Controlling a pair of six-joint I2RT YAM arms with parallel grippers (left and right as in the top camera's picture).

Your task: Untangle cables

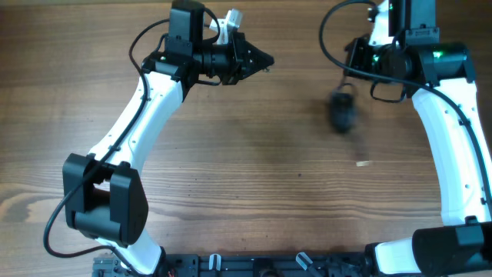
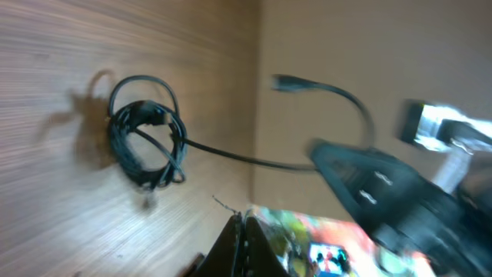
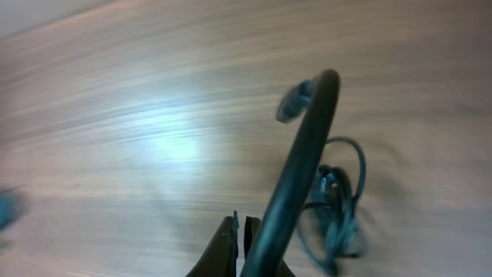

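Right end effector grips the cables; left end effector closed on a thin wire-like tie.

We see the cables as a small black coiled knot hanging in the air from the right end effector, one thin strand lifted toward it, plug end free.

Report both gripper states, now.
Left gripper: jaws closed, holding a thin wire-like tie.
Right gripper: jaws closed on a cable.
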